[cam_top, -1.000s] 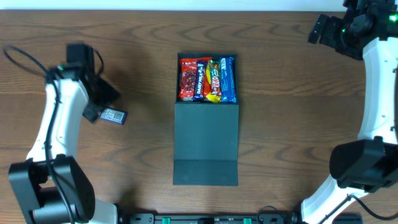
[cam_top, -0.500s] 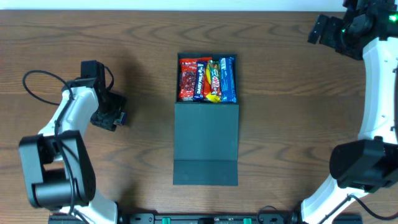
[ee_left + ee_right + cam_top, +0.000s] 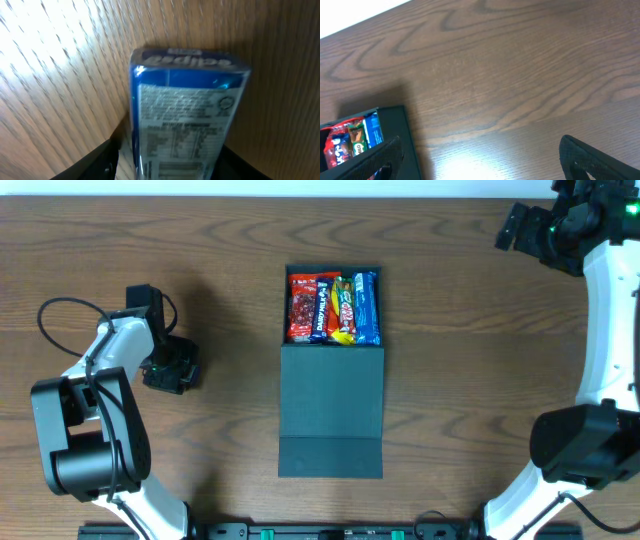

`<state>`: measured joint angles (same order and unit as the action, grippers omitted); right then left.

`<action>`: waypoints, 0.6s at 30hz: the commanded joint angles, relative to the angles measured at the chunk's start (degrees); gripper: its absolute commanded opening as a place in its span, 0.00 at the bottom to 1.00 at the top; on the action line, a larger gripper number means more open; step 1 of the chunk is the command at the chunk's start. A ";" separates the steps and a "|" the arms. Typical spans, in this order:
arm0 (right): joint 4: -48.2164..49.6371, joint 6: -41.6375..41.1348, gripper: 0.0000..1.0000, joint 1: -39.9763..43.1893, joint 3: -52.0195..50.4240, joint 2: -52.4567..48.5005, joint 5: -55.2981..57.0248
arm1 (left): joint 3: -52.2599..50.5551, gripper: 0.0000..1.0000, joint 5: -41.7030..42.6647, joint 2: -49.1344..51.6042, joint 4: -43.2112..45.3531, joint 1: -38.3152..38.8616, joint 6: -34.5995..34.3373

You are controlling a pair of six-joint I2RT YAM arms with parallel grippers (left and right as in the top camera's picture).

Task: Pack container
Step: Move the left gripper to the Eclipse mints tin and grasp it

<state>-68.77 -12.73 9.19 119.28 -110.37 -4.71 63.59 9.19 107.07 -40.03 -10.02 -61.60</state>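
Sitting in the middle of the brown wooden table [image 3: 470, 380], the dark teal-green square cardboard box [image 3: 332, 385] looks light but stiff — best grabbed by its flap's front edge — while the left gripper [image 3: 170, 368] sits over a small blue packet [image 3: 182, 115], squeezing or not I cannot tell, and the right gripper [image 3: 485, 160] hangs wide open, empty.

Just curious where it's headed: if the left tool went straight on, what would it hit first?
Most likely the blue packet, which lies directly ahead of the left tool, between its fingers, on the wooden table.
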 commanded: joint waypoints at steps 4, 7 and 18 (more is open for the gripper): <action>0.02 0.81 0.99 -0.17 -0.15 0.76 -0.22 | 0.28 0.47 -0.59 1.38 -0.24 -0.98 3.41; 0.04 0.81 0.99 -0.17 -0.15 0.76 -0.22 | 0.28 0.41 -0.74 1.38 -0.22 -0.98 4.42; 0.02 0.79 0.99 -0.17 -0.15 0.76 -0.22 | 0.28 0.32 -2.10 1.38 -0.72 -0.76 8.90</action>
<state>-68.75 -12.73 9.19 119.28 -110.37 -4.71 63.61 8.99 107.07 -40.40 -10.72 -55.22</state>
